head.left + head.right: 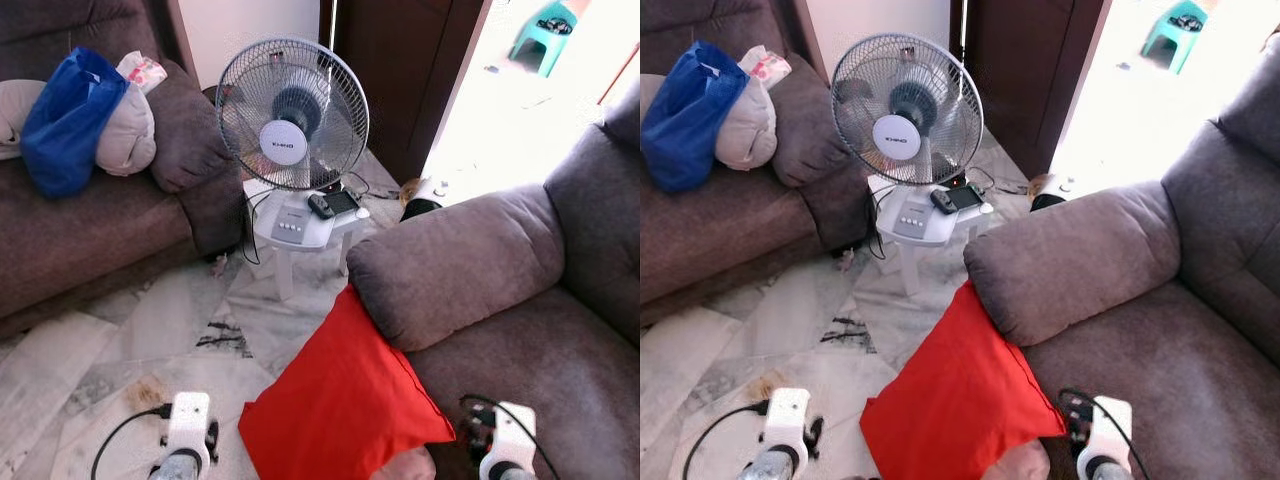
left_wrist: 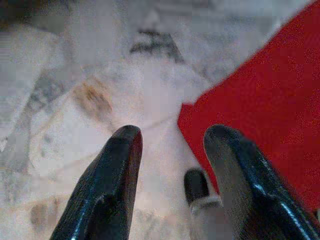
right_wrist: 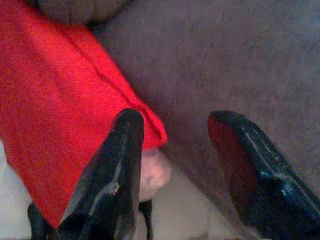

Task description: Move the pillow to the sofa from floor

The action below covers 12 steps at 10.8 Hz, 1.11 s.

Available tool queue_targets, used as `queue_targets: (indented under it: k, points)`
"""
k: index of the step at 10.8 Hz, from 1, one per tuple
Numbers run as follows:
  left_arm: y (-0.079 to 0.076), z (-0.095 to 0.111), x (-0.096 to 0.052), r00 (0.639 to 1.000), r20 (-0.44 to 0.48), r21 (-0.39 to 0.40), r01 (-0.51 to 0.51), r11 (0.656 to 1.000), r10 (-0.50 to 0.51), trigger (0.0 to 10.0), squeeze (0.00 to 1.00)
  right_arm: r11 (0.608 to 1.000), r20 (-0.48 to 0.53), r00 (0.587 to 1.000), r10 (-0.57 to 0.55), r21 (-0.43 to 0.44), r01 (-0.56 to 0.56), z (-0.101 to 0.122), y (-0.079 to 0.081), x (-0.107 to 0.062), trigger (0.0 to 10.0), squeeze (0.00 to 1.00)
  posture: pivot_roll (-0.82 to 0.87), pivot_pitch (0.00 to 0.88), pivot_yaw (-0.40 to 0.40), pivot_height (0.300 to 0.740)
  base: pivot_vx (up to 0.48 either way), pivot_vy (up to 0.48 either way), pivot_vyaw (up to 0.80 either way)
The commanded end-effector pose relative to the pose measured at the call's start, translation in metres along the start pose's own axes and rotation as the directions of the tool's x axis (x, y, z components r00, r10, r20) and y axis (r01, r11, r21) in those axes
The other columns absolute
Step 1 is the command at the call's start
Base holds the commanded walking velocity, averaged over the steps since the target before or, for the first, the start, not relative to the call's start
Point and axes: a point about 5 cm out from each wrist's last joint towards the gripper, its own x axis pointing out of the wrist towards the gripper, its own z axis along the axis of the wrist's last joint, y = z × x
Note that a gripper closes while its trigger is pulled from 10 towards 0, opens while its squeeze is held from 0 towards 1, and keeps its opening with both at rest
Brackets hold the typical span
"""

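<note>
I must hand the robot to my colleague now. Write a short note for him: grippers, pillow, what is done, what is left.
Left gripper: open, holds nothing, high over the marble floor just left of the pillow.
Right gripper: open, holds nothing, at the pillow's right corner, one finger in front of the red cloth, the other before the sofa front.
Pillow: red, on the floor, leaning against the right sofa below its armrest.
Done: both grippers are beside the pillow. No grasp yet.
Left: grip the pillow, lift it, and lay it on the sofa seat.
Mind the fan on the small table close ahead.
</note>
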Motion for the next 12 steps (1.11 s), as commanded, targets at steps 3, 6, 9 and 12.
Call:
queue_targets:
  k: [3, 6, 9, 12]
  points:
    - [0.043, 0.108, 0.008, 0.866, 0.483, -0.087, -0.101, 0.991, 0.131, 10.0, 0.0, 0.994, 0.171, 0.983, -0.063, 0.099, 0.046, 0.012, -0.002, -0.003, 10.0, 0.0, 0.02, 0.081, -0.034, 0.74, 0.0, 0.0, 0.0]
    - [0.028, 0.172, -0.002, 0.719, 0.694, -0.007, -0.04, 0.999, 0.034, 10.0, 0.0, 0.995, 0.307, 0.952, -0.024, 0.098, -0.006, 0.029, 0.004, -0.003, 10.0, 0.0, 0.02, 0.035, -0.018, 0.74, 0.0, 0.0, 0.0]
    - [-0.01, 0.209, -0.011, 0.633, 0.771, 0.039, 0.058, 0.998, -0.066, 10.0, 0.0, 0.993, 0.794, 0.6, 0.099, -0.044, -0.106, 0.223, 0.031, -0.012, 10.0, 0.0, 0.02, 0.0, -0.024, 0.74, 0.0, 0.0, 0.0]
    - [-0.021, 0.215, -0.027, 0.574, 0.816, 0.033, 0.071, 0.997, -0.068, 10.0, 0.0, 0.981, 0.807, 0.566, 0.171, -0.087, -0.173, 0.232, 0.046, -0.015, 10.0, 0.0, 0.04, 0.0, -0.073, 0.74, 0.0, 0.0, 0.0]
